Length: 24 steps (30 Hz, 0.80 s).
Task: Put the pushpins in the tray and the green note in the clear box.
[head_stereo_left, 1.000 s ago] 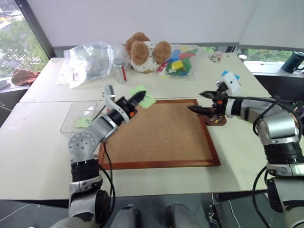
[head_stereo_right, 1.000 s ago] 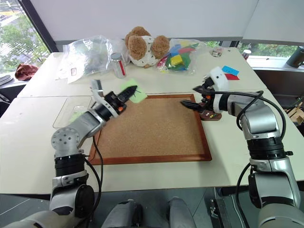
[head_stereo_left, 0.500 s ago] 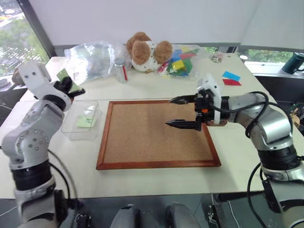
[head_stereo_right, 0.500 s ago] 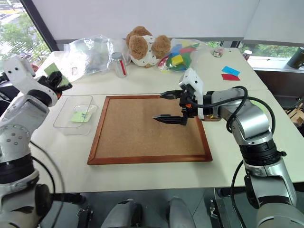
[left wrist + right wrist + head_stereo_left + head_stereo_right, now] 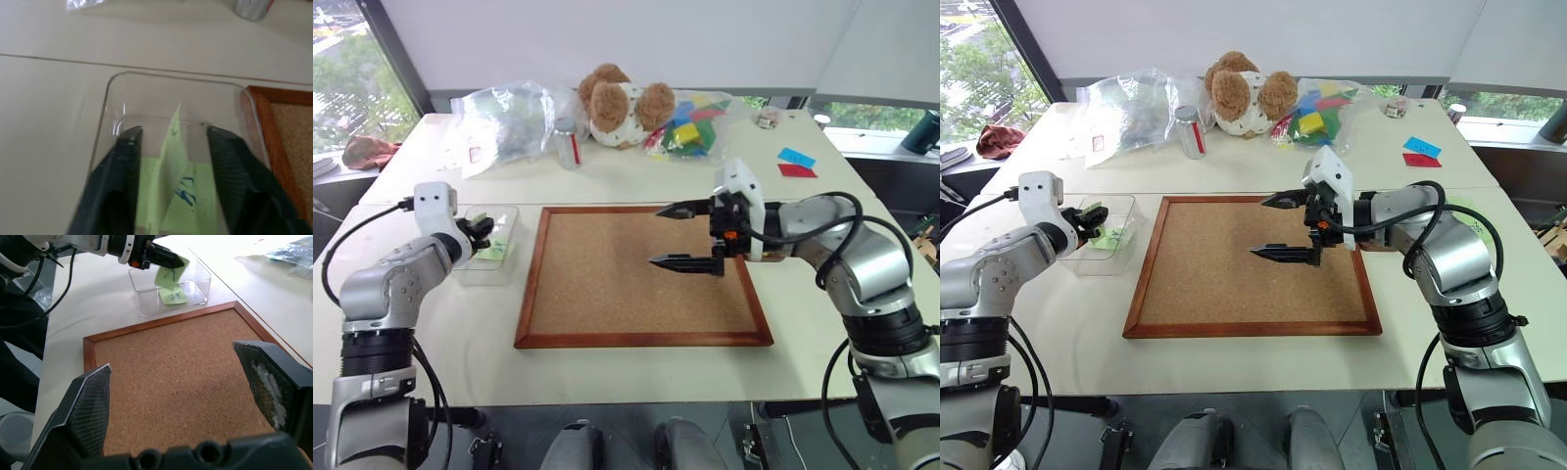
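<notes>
A pale table (image 5: 636, 377) is seen carrying a framed corkboard (image 5: 641, 274), with the clear box (image 5: 492, 245) just beside its left edge. Behind are laid crinkly bags (image 5: 504, 122), a teddy bear (image 5: 622, 103), what looks like a jar (image 5: 570, 145), and blue and red cards (image 5: 793, 163).

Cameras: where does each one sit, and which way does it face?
Head pair: on the head, looking forward and down over the corkboard; both arms show.
Left wrist: along the left hand into the clear box, green note between its parted fingers.
Right wrist: along the open right hand across the corkboard.
Shared: clear box and green note in all.
</notes>
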Motion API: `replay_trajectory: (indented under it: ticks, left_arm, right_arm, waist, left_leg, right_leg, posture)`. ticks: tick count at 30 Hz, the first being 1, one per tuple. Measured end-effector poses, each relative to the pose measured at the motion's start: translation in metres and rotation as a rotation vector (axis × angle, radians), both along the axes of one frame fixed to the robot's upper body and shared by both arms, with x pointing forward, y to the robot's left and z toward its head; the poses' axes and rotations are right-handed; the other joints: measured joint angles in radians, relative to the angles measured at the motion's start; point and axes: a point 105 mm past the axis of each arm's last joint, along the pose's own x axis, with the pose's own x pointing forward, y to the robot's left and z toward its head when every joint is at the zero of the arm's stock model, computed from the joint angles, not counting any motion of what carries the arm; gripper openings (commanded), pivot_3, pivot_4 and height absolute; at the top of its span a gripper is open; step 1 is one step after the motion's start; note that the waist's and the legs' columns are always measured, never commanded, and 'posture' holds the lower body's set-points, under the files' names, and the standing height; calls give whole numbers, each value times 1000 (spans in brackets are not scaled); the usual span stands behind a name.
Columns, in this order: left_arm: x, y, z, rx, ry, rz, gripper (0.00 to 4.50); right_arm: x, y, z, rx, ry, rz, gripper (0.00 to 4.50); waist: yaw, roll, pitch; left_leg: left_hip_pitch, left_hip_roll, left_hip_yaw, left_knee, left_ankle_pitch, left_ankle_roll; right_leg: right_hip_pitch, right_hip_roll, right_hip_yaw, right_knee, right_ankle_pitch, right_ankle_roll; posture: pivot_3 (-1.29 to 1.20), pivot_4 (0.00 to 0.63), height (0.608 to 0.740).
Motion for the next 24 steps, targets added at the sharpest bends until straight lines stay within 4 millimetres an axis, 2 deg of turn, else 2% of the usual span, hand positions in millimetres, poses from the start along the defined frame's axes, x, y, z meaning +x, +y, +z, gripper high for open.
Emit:
replay_trajectory:
  ticks: [2,3,12,15,19,24]
  left_arm:
    - [0,0,0,10,1,-9,4261]
    - [0,0,2,20,-2,-12,4466]
    - [5,-10,50,185,-151,-68,4466]
    - [1,-21,62,186,-175,-142,4466]
    - [-14,-54,79,108,-221,-354,4466]
    - [-55,-89,86,60,-235,-693,4466]
  right_arm:
    - [1,-1,-1,2,3,-10,4373]
    - [1,-1,-1,2,2,-15,4373]
    - [3,-1,0,7,-9,-35,4373]
    - [5,-3,-1,5,-11,-43,4373]
    - [9,-10,-2,-14,-10,-68,4373]
    - [8,-25,-9,-52,9,-101,4373]
  waist:
    - [0,0,0]
    - [0,0,0]
    - [0,0,0]
    - [-1,0,0]
    - [-2,0,0]
    - [-5,0,0]
  left_leg:
    - [0,0,0,0,0,0]
    - [0,0,0,0,0,0]
    - [-1,0,0,0,0,0]
    - [-2,0,0,0,0,0]
    - [-3,0,0,1,0,0]
    - [-4,0,0,1,0,0]
  right_leg:
    - [0,0,0,0,0,0]
    - [0,0,0,0,0,0]
    - [0,0,0,0,0,0]
    - [-1,0,0,0,0,0]
    - [-3,0,0,0,0,0]
    - [-3,0,0,0,0,0]
  posture:
    - [0,150,740]
    - [0,150,740]
    - [0,150,740]
    - [0,150,740]
    - [0,150,740]
    - [0,150,740]
